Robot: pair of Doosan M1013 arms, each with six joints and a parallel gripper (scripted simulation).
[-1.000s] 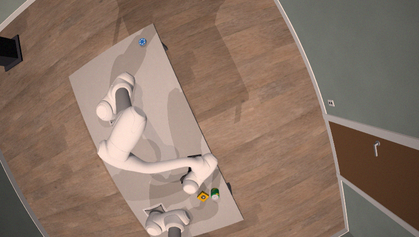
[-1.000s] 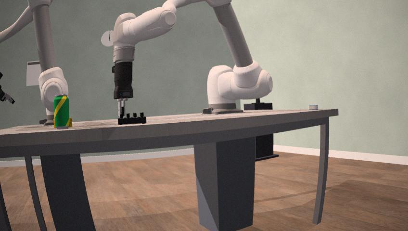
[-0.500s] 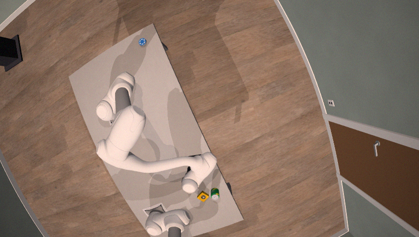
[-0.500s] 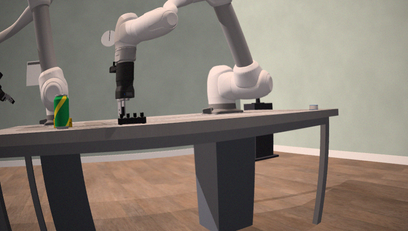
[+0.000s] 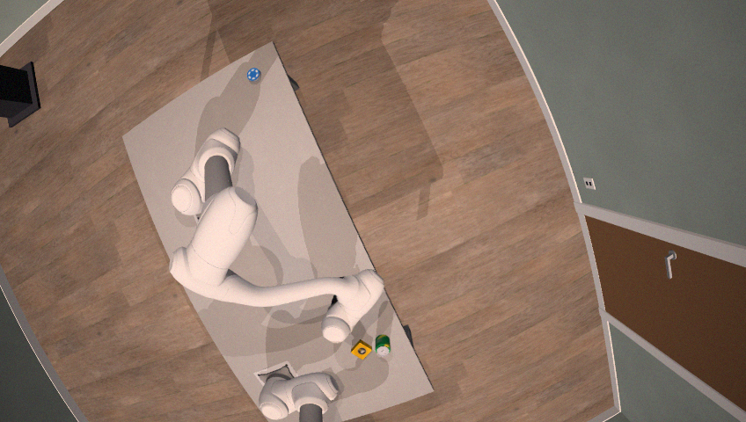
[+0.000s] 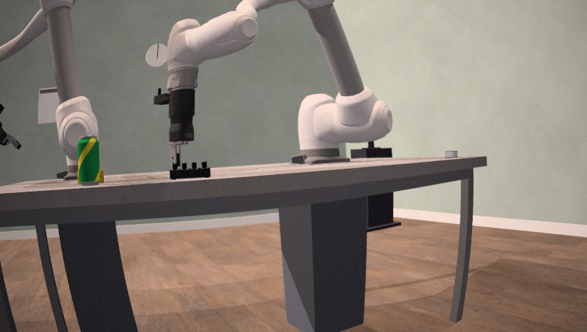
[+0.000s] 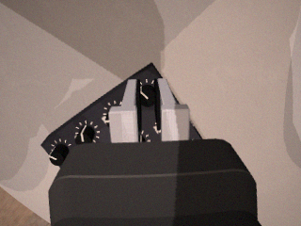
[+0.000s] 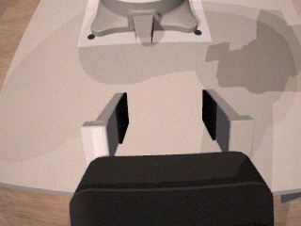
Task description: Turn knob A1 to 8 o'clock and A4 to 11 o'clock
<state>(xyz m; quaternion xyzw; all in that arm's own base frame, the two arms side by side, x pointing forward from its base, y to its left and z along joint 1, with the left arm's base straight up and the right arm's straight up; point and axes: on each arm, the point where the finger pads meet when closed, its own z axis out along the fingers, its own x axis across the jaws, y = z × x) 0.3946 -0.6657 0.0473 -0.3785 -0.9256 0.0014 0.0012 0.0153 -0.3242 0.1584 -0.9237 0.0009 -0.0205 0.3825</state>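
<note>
The black knob box (image 6: 189,173) (image 7: 71,128) sits on the table; the top view has it almost fully hidden under the left arm. My left gripper (image 6: 177,162) (image 7: 147,94) points down and is shut on knob A1 (image 7: 150,96) at the box's corner, whose light pointer line slants toward the upper left in the left wrist view. Several other knobs show, such as one with a clear pointer (image 7: 85,136) and one near the box's lower left corner (image 7: 58,154). Knob A4 and the socket are hidden in the left wrist view. My right gripper (image 8: 165,106) is open and empty, away from the box.
A green can (image 5: 383,344) (image 6: 88,160) and a yellow block (image 5: 356,349) (image 6: 101,176) stand beyond the box on the right arm's side. A small blue-topped round object (image 5: 253,74) (image 6: 450,154) lies near the far end of the table (image 5: 272,130). The right arm's base shows in the right wrist view.
</note>
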